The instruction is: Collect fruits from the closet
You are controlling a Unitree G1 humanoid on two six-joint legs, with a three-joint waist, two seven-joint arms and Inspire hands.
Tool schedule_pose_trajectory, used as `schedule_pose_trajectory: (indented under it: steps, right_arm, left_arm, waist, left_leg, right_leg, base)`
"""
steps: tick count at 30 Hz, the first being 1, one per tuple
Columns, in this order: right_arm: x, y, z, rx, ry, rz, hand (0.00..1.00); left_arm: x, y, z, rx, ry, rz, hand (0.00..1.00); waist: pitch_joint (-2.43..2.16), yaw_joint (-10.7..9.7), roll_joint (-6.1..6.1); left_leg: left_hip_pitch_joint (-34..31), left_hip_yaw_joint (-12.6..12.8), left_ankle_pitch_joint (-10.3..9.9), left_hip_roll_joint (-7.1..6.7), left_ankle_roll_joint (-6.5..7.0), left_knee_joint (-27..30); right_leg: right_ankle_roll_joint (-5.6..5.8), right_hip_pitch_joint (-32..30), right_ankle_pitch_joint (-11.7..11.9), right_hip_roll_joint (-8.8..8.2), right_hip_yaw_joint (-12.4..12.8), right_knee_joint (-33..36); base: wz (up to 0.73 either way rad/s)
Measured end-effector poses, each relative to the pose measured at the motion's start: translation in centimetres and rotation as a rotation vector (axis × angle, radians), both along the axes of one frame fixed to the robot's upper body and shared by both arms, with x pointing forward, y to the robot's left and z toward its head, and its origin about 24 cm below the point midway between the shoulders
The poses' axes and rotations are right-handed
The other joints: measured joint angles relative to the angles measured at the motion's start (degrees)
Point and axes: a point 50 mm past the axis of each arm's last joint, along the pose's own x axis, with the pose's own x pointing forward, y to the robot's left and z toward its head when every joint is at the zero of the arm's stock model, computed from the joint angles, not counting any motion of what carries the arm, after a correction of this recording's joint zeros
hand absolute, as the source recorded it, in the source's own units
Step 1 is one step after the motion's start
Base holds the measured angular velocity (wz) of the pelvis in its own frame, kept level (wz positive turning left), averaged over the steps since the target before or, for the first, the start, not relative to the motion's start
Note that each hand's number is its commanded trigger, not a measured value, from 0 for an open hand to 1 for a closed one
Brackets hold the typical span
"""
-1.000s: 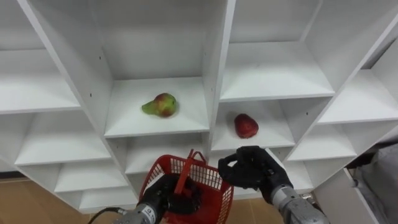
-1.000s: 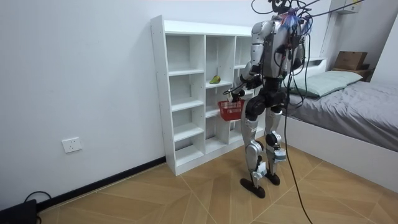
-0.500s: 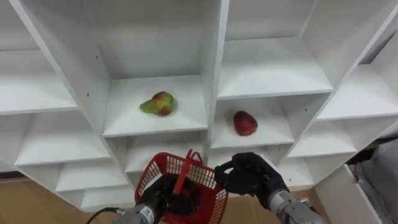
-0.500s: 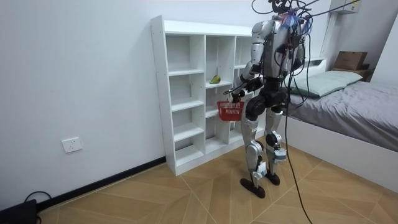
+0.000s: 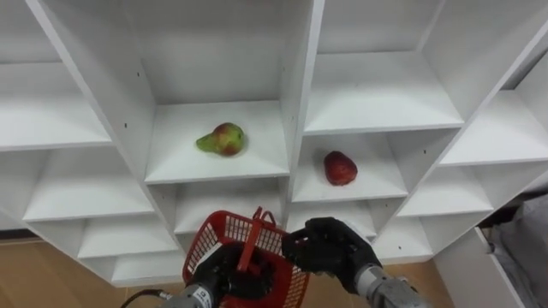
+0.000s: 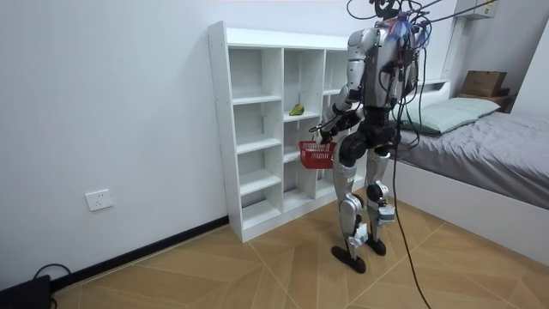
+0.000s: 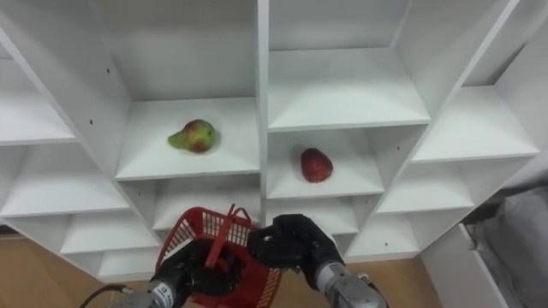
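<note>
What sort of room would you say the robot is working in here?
Probably a bedroom: a bed with grey bedding stands at the room view's right, white cubby shelving lines the wall beside it, and the floor is wood-patterned.

right robot hand (image 5: 330, 248) drawn leftward, now beside red basket (image 5: 214, 244) rim

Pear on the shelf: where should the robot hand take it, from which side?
Probably around the pear's broad right end, reaching in from the open front and over its top. It lies on its side, narrow end pointing left, with shelf walls on either side.
</note>
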Motion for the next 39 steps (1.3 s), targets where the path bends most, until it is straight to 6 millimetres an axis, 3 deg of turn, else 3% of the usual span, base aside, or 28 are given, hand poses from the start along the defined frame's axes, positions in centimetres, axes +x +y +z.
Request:
schedule_pose_trajectory:
  steps: [10, 20, 26, 39]
  right_arm:
    - [-0.6, 0.0, -1.1, 0.061, 0.091, -0.032, 1.00]
    - [-1.0, 0.2, -2.1, 0.032, 0.151, -0.009, 1.00]
    - [-0.7, 0.2, -2.0, 0.028, 0.146, -0.011, 1.00]
    - [-0.8, -0.5, -2.9, -0.015, 0.199, -0.032, 1.00]
  left_arm:
    - [-0.2, -1.0, -0.1, -0.027, 0.019, -0.012, 1.00]
    - [-0.3, -1.0, -0.2, -0.023, 0.027, -0.023, 1.00]
    - [-0.3, -1.0, -0.2, -0.022, 0.028, -0.023, 1.00]
    - [-0.6, -1.6, -0.4, -0.024, 0.052, -0.046, 1.00]
  waist:
    - [-0.38, 1.1, 0.70]
    - [-0.34, 1.2, 0.87]
    - [0.04, 1.1, 0.11]
    - [0.02, 1.1, 0.04]
  left_leg:
    - [0.0, -1.3, 0.0, -0.10, 0.00, 0.1]
    - [-0.8, -2.0, 0.0, -0.19, -0.04, 0.1]
    - [-1.0, -2.7, 0.1, -0.73, -0.02, 0.2]
    - [-1.4, -3.2, 0.1, -0.88, -0.01, 0.6]
  right_leg:
    - [0.00, 0.6, 0.0, -0.14, -1.2, -0.1]
    - [0.01, 0.5, 0.0, -0.36, -2.6, -0.8]
    - [0.03, 0.5, 0.0, -0.52, -3.2, -1.0]
    - [0.06, 1.3, 0.0, -0.54, -3.4, -1.9]
  base:
    - [0.06]
    - [0.04]
    - [0.05]
    - [0.02]
